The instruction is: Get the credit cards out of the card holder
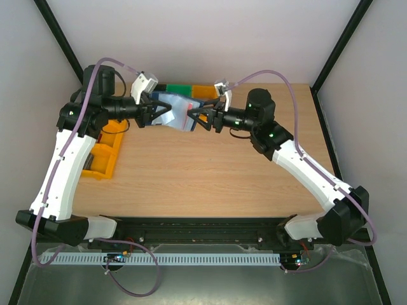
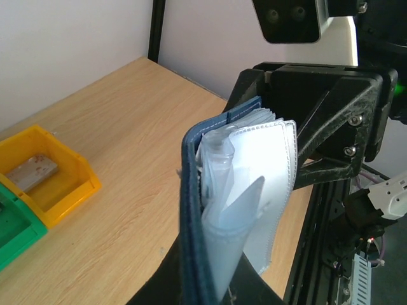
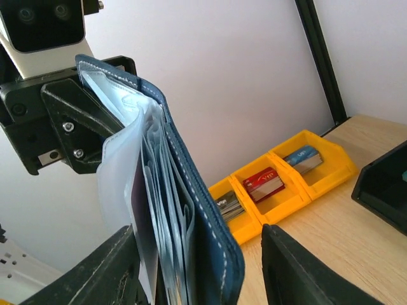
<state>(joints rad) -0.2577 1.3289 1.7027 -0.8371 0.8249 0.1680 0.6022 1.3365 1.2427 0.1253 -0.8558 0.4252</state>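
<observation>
Holding card holder [image 1: 172, 107] above tabletop [image 1: 210, 171]: left jaws clenched on it; right jaws parted, straddling other edge.

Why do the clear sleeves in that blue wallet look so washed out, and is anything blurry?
Left wrist view: clear plastic sleeves of the navy-blue folding card holder glare near white, nearest edge soft. Right wrist view: yellow plastic bins crisp. Top view: even light.

Free tabletop [image 1: 210, 171]; yellow bins [image 1: 103, 159] left.
</observation>
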